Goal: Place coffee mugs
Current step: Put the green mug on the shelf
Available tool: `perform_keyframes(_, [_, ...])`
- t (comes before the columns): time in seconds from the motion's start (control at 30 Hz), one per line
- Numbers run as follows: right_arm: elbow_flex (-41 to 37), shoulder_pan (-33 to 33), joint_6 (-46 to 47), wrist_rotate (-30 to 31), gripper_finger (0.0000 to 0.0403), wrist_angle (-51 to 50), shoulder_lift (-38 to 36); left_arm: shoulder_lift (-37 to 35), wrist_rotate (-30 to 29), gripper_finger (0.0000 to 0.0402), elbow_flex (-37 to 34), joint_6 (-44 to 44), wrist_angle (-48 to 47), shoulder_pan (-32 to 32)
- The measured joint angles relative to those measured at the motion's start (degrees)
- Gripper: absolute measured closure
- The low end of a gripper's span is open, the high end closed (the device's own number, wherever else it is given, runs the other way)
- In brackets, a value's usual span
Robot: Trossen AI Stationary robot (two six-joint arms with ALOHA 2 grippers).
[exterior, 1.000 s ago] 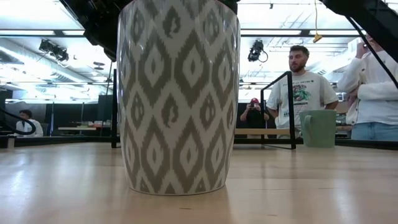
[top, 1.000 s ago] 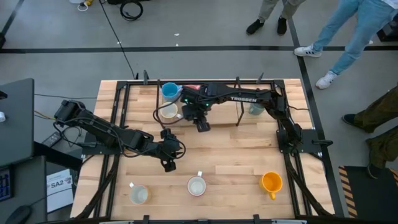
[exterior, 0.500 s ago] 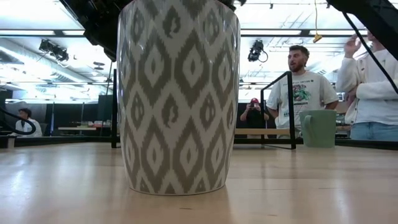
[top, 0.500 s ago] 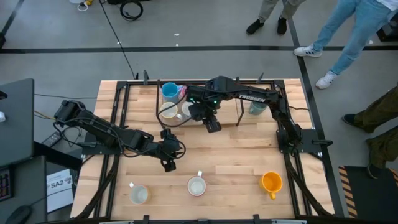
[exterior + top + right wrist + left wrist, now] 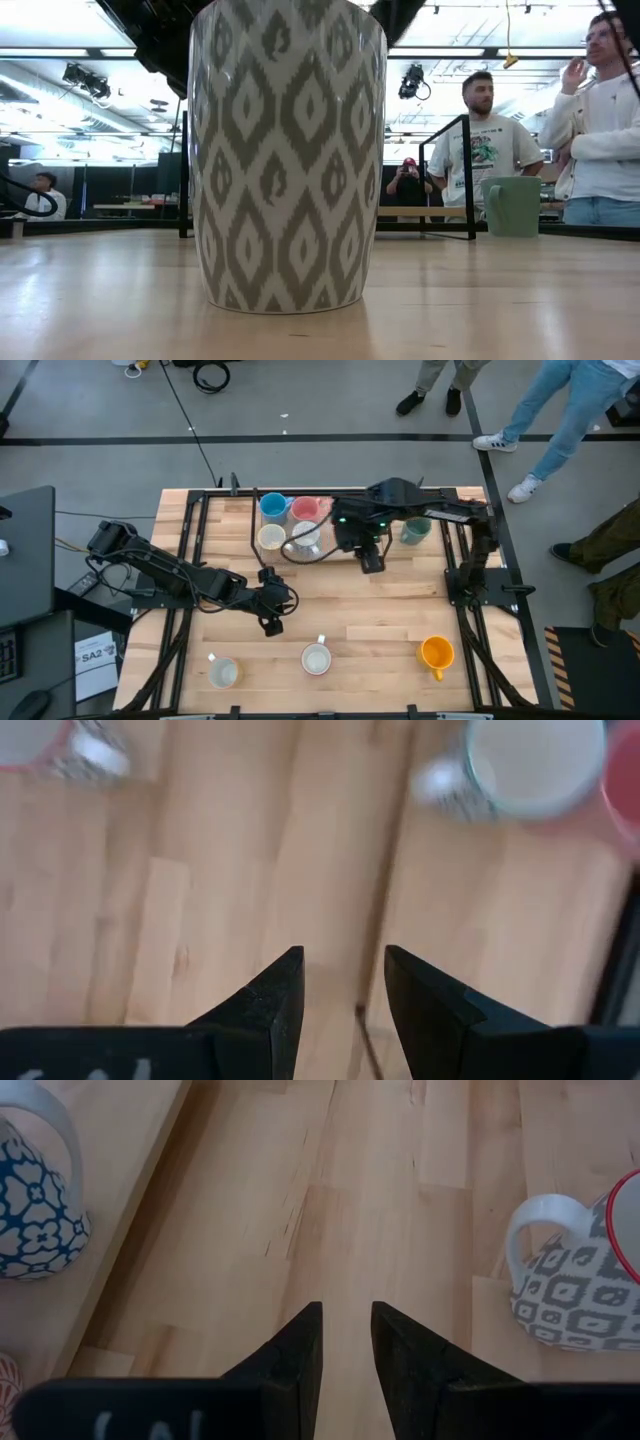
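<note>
- As seen from overhead, the left gripper hovered low over bare wood at the table's middle left; its wrist view showed the fingers slightly parted with nothing between them.
- At the near edge stood a pale mug on the left, a patterned white mug at the centre and an orange mug on the right, all well apart.
- At the far edge, left of centre, four mugs clustered: a blue mug and a pink mug behind, a cream mug and a white mug in front.
- Just right of that cluster, the right gripper hung above the table, empty, its fingers held apart.
- Beyond the right arm, a pale green mug stood near the far right edge.
- Viewed from table height, the patterned white mug filled the foreground, with the pale green mug far behind it to the right and people standing in the room beyond.
</note>
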Motion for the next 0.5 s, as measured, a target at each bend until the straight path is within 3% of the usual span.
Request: perform_keyframes(0.5, [-37.07, -1.08, 11.47, 14.91, 0.0257, 7.01, -31.79, 0.00, 0.00, 0.0306, 0.00, 0.05, 0.04, 0.00])
